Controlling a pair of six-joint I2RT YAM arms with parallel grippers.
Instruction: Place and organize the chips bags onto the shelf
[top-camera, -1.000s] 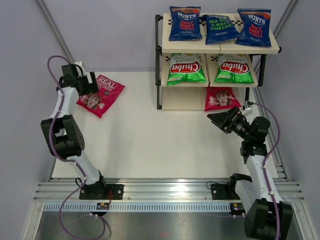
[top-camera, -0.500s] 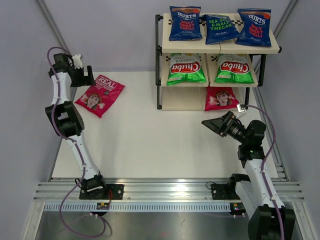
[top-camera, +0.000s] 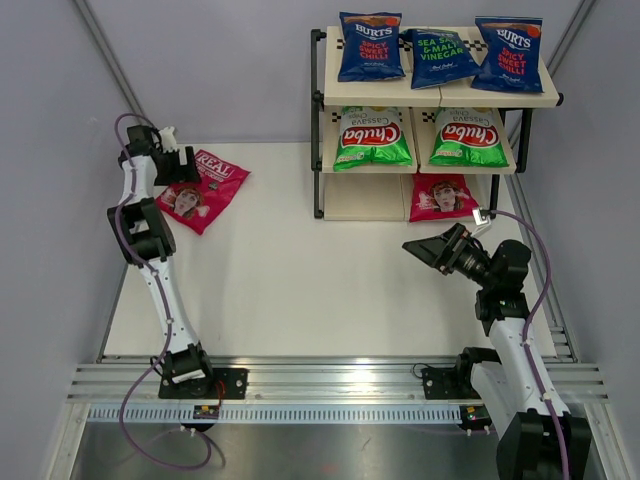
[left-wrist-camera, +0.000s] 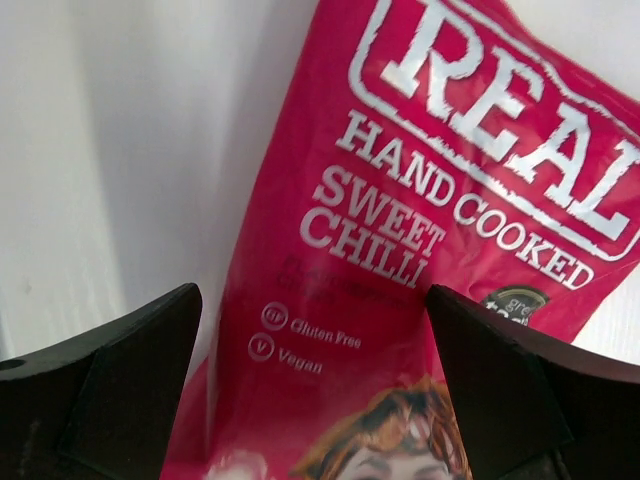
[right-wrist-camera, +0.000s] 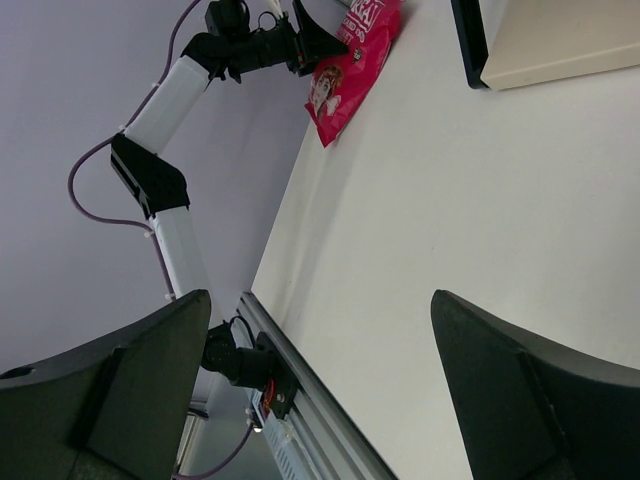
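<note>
Lab test cell: grey walls, aluminium mounting rail.

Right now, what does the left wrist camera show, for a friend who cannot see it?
A pink-red REAL Sweet Chilli chips bag lies on a white table, filling most of the view. The left gripper hangs open above it, its two black fingers framing the bottom corners.

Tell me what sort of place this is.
Probably a robotics lab test cell staged as a shop display: two arms bolted to an aluminium rail, plain grey walls around a white table, and a small shelf stocked with chips bags.
</note>
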